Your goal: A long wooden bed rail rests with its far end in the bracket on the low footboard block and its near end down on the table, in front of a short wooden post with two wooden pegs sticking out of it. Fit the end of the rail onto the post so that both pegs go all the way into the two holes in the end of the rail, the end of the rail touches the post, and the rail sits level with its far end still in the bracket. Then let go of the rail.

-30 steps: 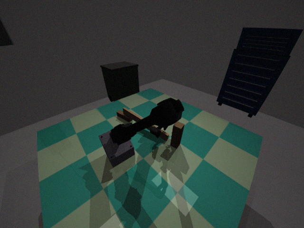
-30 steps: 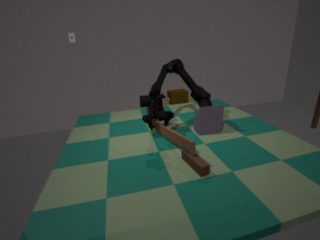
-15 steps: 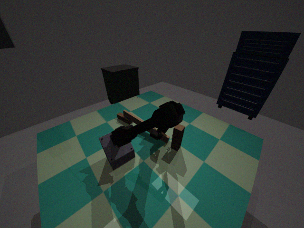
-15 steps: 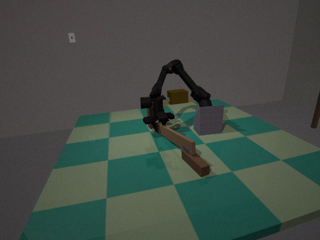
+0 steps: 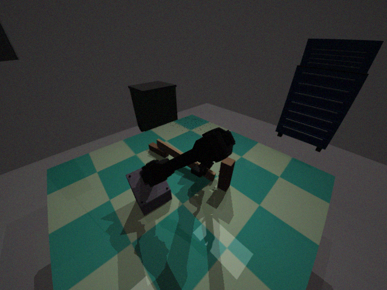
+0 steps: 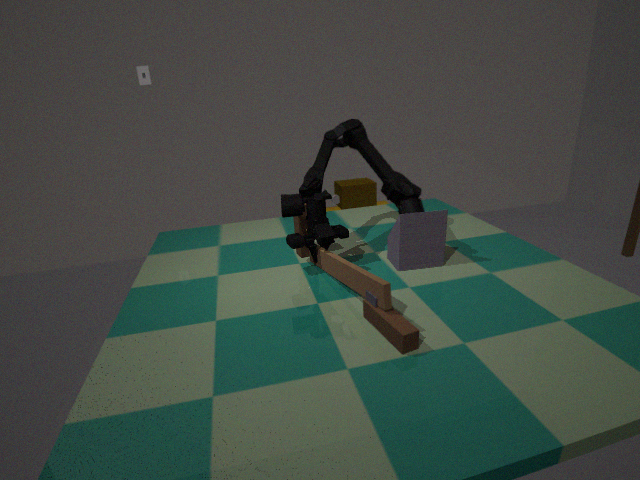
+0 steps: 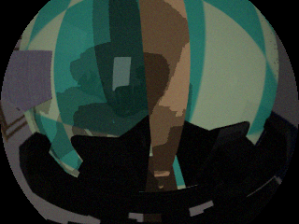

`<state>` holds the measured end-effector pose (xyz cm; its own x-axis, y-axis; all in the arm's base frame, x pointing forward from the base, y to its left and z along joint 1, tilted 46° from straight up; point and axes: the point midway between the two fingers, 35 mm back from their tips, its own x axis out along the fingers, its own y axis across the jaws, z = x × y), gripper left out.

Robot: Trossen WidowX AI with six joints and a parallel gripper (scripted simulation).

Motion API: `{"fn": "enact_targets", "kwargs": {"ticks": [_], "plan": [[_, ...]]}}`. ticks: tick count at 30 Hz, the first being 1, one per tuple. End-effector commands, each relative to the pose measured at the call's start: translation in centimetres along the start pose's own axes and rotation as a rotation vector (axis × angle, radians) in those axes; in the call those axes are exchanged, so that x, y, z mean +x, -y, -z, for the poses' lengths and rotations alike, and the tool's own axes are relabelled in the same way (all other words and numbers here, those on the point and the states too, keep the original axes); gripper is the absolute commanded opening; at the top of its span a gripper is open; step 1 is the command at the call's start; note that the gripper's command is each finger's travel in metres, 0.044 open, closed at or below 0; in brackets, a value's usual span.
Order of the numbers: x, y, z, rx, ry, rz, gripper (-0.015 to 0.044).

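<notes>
The long wooden rail [image 5: 169, 148] [image 6: 351, 274] [image 7: 165, 42] slopes down from the low footboard block [image 5: 157, 150] [image 6: 391, 328], with its far end at the small grey bracket [image 6: 371, 298]. Its near end is low, close to the table, in front of the short upright post [image 5: 225, 175] [image 6: 299, 235]. A small gap shows between rail end and post in the top view. The pegs show faintly below the rail end in the wrist view. My gripper [image 5: 201, 170] [image 6: 316, 255] [image 7: 159, 118] is shut on the rail near that near end, one finger on each side. The rail's holes are hidden.
A purple-grey block [image 5: 156, 191] [image 6: 419, 240] [image 7: 34, 79] stands beside the rail, near the arm's base. The checkered table [image 5: 281, 199] [image 6: 273, 341] lies under everything. A dark cabinet [image 5: 154, 104] and blue shutters [image 5: 321, 99] stand beyond the table.
</notes>
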<state>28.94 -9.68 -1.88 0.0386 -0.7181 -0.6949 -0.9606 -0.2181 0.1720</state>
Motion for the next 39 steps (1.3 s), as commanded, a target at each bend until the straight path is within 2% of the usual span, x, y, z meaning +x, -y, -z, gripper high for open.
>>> {"fn": "enact_targets", "kwargs": {"ticks": [1,39], "plan": [[0.1,-0.1,0.0,0.000,-0.001,-0.002,0.0000],[-1.6,0.1,0.0,0.000,-0.001,-0.002,0.0000]]}}
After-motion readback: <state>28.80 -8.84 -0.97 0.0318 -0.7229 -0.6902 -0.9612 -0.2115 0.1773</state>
